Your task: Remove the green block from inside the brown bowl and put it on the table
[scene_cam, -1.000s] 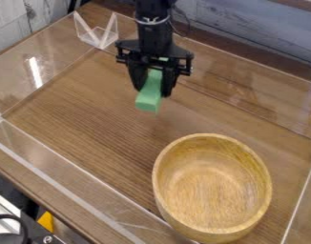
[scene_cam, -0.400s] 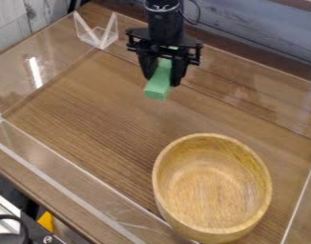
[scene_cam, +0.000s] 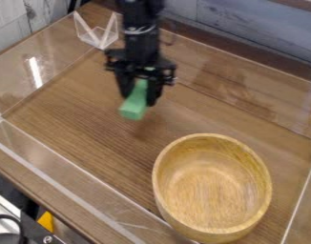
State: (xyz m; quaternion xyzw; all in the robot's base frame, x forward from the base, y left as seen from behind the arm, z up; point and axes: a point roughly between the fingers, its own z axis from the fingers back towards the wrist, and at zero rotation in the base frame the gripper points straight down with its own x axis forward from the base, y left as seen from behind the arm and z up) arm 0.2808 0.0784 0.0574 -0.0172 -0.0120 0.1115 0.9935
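No legible writing anywhere. Green block [scene_cam: 135, 100]: plain bright green bar, hanging near-upright, clamped in end effector [scene_cam: 141, 89] above wood-grain counter [scene_cam: 82, 124], prob. not touching it. Brown bowl [scene_cam: 212, 185], light wood w/ thick rim, sits apart.

We are seeing the gripper [scene_cam: 143, 86] covering the top of the green block [scene_cam: 135, 103]. The picture edge is cutting off the arm's top and the brown bowl's [scene_cam: 212, 186] bottom rim.

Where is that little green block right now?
The green block hangs in the pincer over the table, left of centre in the camera view, up and left of the empty brown bowl.
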